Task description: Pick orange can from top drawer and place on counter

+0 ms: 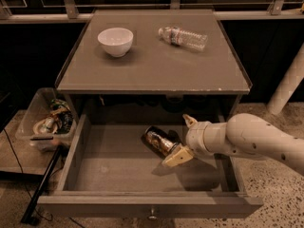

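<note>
The orange can (pixel 159 141) lies on its side inside the open top drawer (pixel 114 167), right of the middle. My gripper (pixel 184 137) reaches in from the right and is open. One pale finger (pixel 177 156) lies at the can's near end, the other (pixel 190 120) stands behind it, so the can's right end sits between them. The counter (pixel 152 65) is the grey top above the drawer.
A white bowl (pixel 115 41) stands on the counter's left and a clear plastic bottle (pixel 183 37) lies at its back right. A plastic bin of clutter (pixel 47 120) sits on the floor to the left. A white post (pixel 289 82) stands at the right.
</note>
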`<move>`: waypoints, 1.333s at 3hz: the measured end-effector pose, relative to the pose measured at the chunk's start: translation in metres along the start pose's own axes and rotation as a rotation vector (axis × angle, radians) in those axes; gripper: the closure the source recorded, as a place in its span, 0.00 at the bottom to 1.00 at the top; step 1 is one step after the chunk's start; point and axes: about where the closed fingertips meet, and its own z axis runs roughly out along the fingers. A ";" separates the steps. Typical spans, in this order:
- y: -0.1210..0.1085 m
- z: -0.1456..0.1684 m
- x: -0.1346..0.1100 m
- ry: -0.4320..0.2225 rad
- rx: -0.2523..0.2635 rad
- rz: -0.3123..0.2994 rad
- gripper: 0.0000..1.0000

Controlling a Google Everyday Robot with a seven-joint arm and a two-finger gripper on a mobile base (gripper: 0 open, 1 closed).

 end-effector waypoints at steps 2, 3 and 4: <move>-0.011 0.048 0.020 0.019 0.003 0.031 0.00; -0.013 0.059 0.029 0.008 -0.002 0.085 0.00; -0.012 0.060 0.030 0.008 -0.004 0.087 0.18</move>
